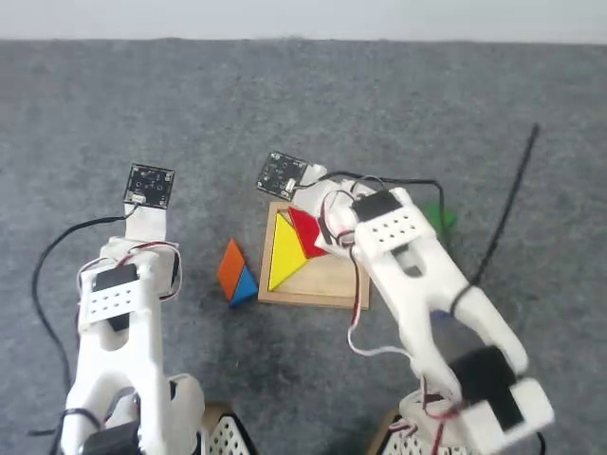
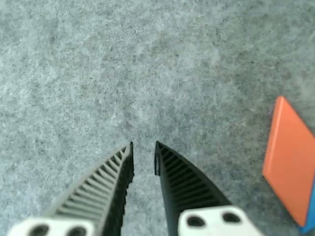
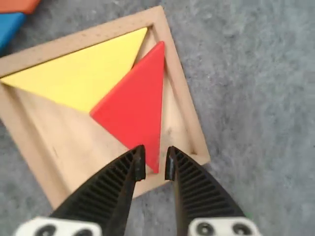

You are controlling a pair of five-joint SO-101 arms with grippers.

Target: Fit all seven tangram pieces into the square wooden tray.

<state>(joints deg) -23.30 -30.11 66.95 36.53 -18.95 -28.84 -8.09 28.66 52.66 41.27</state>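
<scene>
Wooden square tray (image 3: 178, 83) sits on fuzzy grey felt-ish mat (image 1: 114, 114). Inside it there's a big flat yellow triangle (image 3: 83, 73) w/ a smooth red triangle (image 3: 135, 108) lying partly over one corner of it. Right gripper (image 3: 155, 164), ribbed black fingers, is slightly open just above the red one's sharp tip. Left gripper (image 2: 143, 147) hangs over bare mat, jaws a bit apart, nothing in them. Orange flat piece (image 2: 290, 167) and blue triangle (image 1: 245, 282) touch each other, just beside the tray.

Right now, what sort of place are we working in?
Probably a lab or hobby bench: a tabletop under grey carpet-like cloth, a plain pale wall behind, and a wooden tray holding a yellow triangle and a red triangle.
</scene>
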